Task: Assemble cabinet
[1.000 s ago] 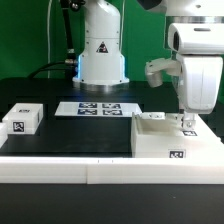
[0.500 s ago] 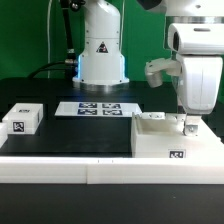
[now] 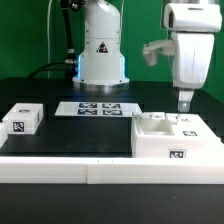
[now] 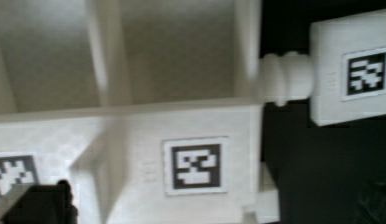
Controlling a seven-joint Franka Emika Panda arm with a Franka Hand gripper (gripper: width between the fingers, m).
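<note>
Concerning the cabinet (image 3: 170, 138): resting on the tabletop (image 3: 70, 140) at the exterior view's right, open face up, with one tag on the near wall. Well apart from the small block (image 3: 22, 119) at the exterior view's left and from the marker board (image 3: 98, 108) lying further back between them.

Probably light for its bulk, judging by the hollow plastic and thin walls. Stiff and not fragile, but smooth, so likely to slip or swivel if pinched near one corner. Too wide to span across the whole body. Best taken by a single upright wall or an inner divider (image 4: 115, 60), pinched from above near mid-length, or simply pushed along the tabletop.

In the wrist view, shows compartments split by dividers, a tag (image 4: 199, 164) on a rim face, and beside it a tagged white part (image 4: 364, 75) with a ribbed knob (image 4: 282, 78). Cannot tell whether joined to the body or merely lying against it.

As for the jaws: hanging above the cabinet's right half as seen from the exterior view, clear of it, apparently touching and holding nothing. Seen narrow from outside, with only one dark fingertip (image 4: 48, 205) caught by the wrist camera. Cannot tell how far apart.
</note>
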